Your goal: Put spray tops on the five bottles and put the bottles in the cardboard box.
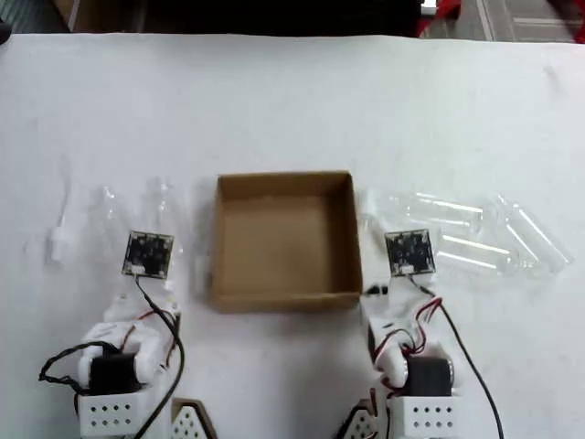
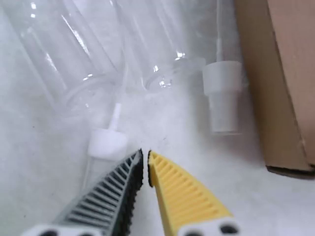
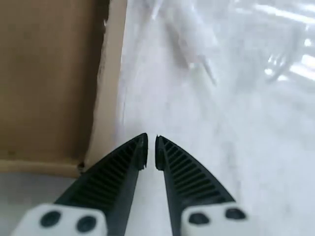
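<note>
An open cardboard box (image 1: 283, 297) sits mid-table with nothing inside. Clear bottles (image 1: 137, 206) lie left of it and several more clear bottles (image 1: 475, 233) lie right of it. A white spray top (image 1: 59, 240) rests far left. My left gripper (image 2: 145, 155), with one grey and one yellow finger, is shut and holds nothing. It hovers just short of a spray top (image 2: 107, 142); another spray top (image 2: 224, 98) lies beside the box wall (image 2: 285, 83). My right gripper (image 3: 151, 142) is shut and holds nothing beside the box edge (image 3: 110, 73), with a spray top (image 3: 194, 39) and bottles (image 3: 275, 49) beyond.
Both arm bases stand at the near table edge, the left arm (image 1: 114, 361) and the right arm (image 1: 416, 366), with cables trailing. The white table (image 1: 292, 101) stretches bare behind the box.
</note>
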`<move>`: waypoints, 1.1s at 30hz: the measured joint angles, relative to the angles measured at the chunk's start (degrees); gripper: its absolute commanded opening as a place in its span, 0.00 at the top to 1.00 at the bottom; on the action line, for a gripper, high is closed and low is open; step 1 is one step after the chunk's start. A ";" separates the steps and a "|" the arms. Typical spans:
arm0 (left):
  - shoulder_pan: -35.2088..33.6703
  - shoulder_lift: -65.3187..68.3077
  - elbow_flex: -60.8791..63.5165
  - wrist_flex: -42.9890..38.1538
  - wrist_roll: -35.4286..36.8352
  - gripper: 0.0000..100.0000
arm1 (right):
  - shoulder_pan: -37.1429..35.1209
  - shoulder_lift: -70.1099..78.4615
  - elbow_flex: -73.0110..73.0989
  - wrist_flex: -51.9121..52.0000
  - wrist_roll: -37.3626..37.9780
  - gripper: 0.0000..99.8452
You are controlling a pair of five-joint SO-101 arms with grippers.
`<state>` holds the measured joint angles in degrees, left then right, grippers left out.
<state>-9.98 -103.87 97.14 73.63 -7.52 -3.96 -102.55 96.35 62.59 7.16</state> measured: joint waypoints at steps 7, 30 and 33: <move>0.00 0.00 0.00 0.00 0.00 0.98 | -0.26 0.00 0.00 -17.67 0.00 0.98; 0.00 0.00 0.00 0.00 0.00 0.98 | 2.90 0.00 -0.18 -26.81 8.35 0.98; 0.00 0.00 0.00 0.00 0.00 0.98 | 5.45 0.00 -0.97 -24.00 11.87 0.98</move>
<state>-9.98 -103.87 97.14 73.63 -7.52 1.49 -102.55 95.38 38.59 19.03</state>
